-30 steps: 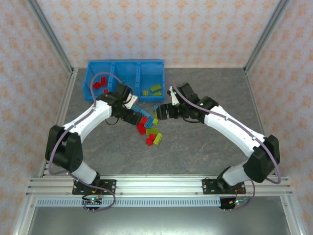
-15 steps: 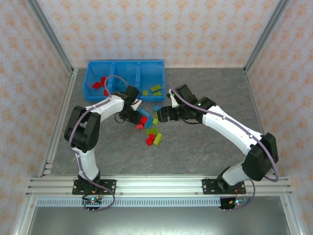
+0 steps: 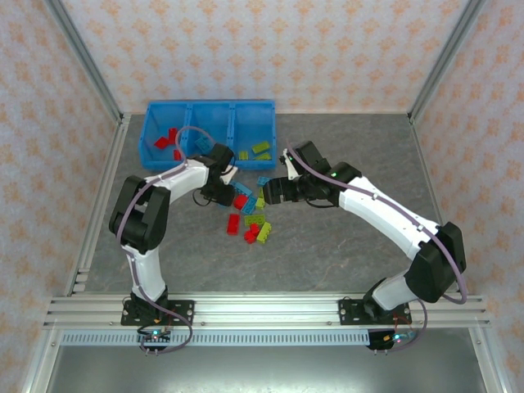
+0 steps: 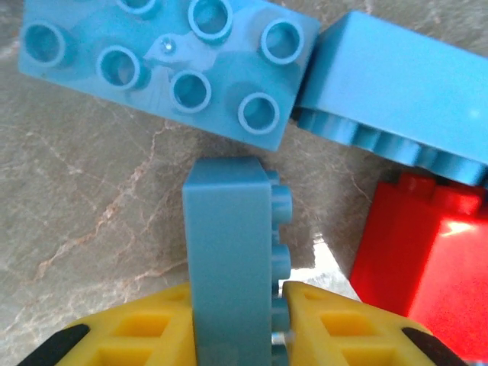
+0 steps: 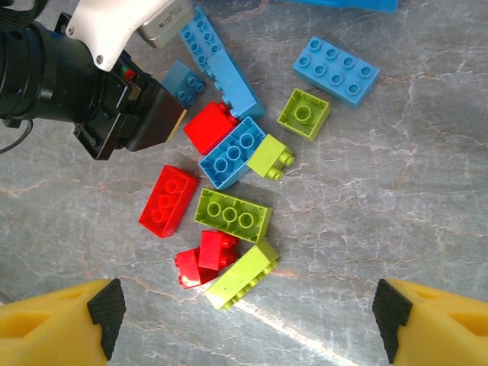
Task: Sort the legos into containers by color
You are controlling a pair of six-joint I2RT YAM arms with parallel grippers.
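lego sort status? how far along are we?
Partly done.
Done: a few red bricks lie in the left compartment of the tray, and green bricks in the right one.
In hand: the left claw grips a light blue brick at the pile; the right claw hovers open above it.
Left: roughly a dozen mixed bricks on the table.

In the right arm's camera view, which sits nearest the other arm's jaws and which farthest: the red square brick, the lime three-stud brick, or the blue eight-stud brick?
1. Red square brick: right beside the jaws of the left gripper, just below and to the right.
2. Lime three-stud brick: lower down, mid-pile.
3. Blue eight-stud brick: apart, at the upper right.
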